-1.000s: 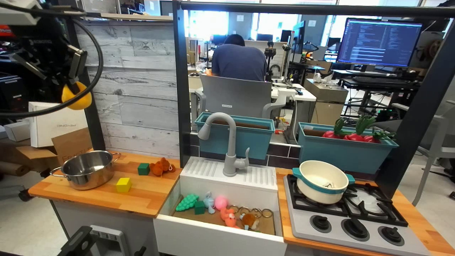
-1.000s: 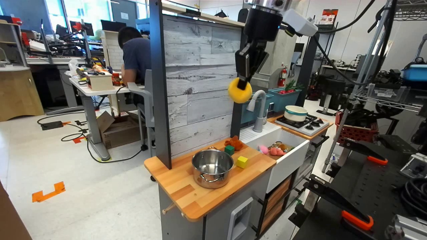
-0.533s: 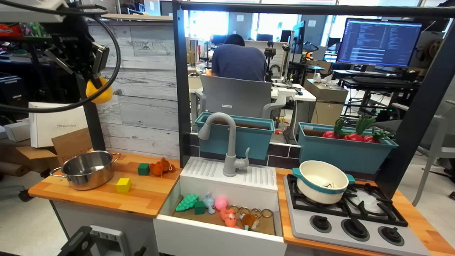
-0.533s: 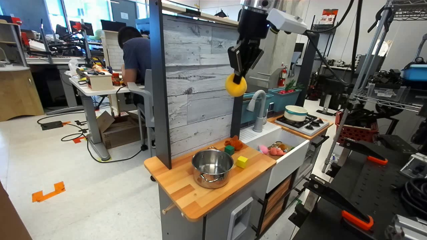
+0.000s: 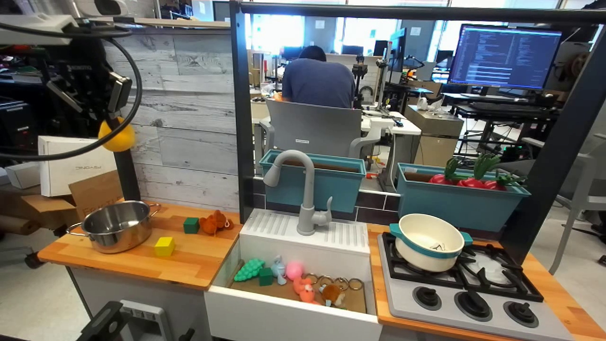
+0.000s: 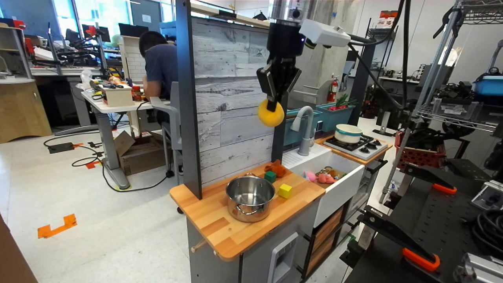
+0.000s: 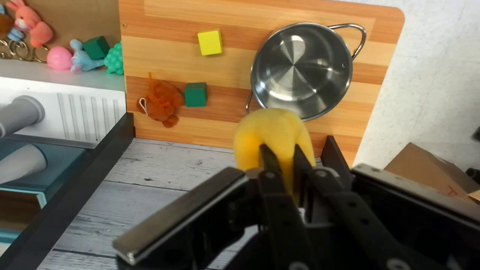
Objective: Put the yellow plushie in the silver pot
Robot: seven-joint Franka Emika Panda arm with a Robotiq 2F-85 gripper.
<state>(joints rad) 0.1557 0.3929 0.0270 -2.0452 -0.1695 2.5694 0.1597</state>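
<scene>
Lower than a moment earlier, the gripper [image 7: 283,154], jaws pinching one yellow plushie [image 6: 273,118], hangs higher than one silver pot [image 7: 302,71], two cubes [image 7: 210,43] and one reddish-brown toy [image 7: 165,99] on the counter [image 7: 232,69].

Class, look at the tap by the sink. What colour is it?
The tap is plain light grey, showing best in an exterior view.
</scene>
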